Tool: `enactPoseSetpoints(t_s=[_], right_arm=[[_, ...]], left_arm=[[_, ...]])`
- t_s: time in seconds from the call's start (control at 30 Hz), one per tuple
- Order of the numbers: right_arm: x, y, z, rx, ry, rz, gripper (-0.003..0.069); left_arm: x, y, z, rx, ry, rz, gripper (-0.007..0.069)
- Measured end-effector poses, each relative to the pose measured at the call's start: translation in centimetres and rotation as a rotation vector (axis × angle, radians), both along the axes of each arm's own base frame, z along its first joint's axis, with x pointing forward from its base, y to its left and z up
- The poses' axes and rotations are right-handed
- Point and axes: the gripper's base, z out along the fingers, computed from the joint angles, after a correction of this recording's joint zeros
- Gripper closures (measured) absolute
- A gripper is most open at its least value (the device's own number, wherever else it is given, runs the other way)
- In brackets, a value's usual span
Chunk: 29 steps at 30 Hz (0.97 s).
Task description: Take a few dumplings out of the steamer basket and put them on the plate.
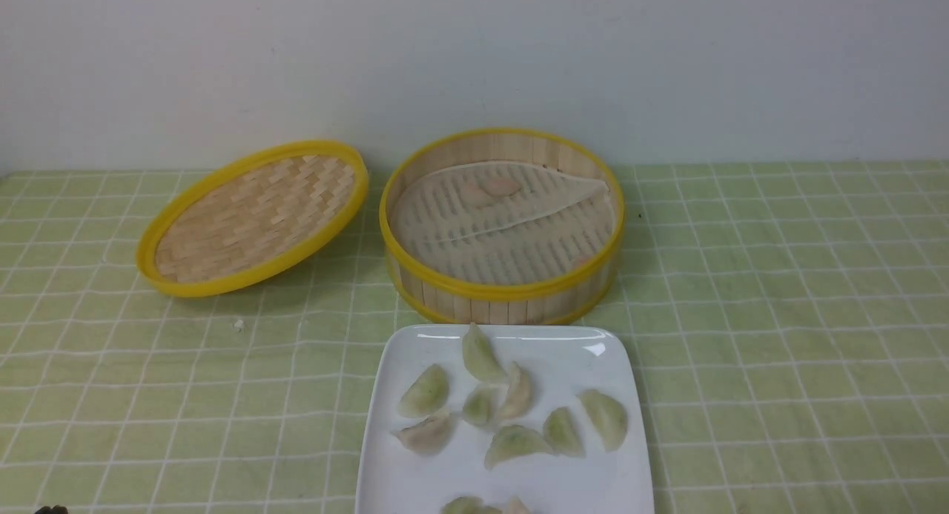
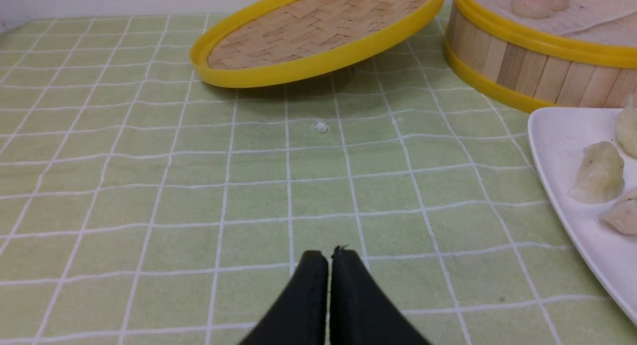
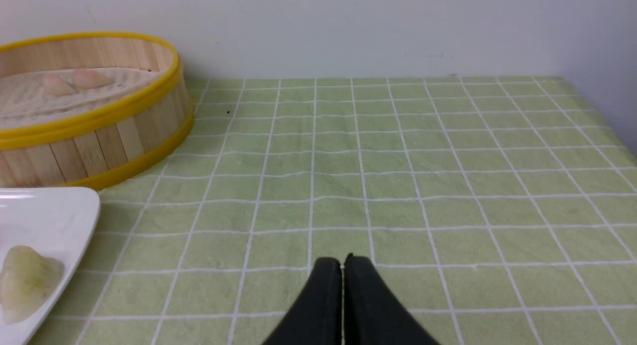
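I read this as the end of the job, or a pause between transfers. The green checked tablecloth (image 1: 778, 314) carries everything. The steamer basket (image 1: 501, 295) stands at the back middle, and I see no green pieces on its white liner (image 1: 511, 225), only two pinkish pieces (image 1: 489, 189) near the far wall and a third at the near right edge. The woven lid (image 1: 252, 217) leans tilted just to its left. The plate (image 1: 593, 484) sits right in front of the basket, and the dumplings (image 1: 511, 414) lie scattered on it, several touching, a couple cut off by the front view's lower edge. A small white crumb (image 1: 239, 324) lies on the cloth in front of the lid.

My left gripper (image 2: 328, 258) has its tips pressed together, empty, low over bare cloth to the left of the plate. My right gripper (image 3: 342, 264) is likewise closed and empty, to the right of the plate. With nothing green left to fetch, my next move would be to keep both arms parked clear.
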Motion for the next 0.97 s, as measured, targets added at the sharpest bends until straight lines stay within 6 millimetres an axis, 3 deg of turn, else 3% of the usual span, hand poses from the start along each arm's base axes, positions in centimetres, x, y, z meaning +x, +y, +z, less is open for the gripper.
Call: enactPoseSetpoints(t_s=[0.97], right_arm=[[0.00,0.00,0.00,0.000,0.000,0.000,0.0662]], left_arm=[[0.00,0.00,0.00,0.000,0.000,0.000,0.0631]])
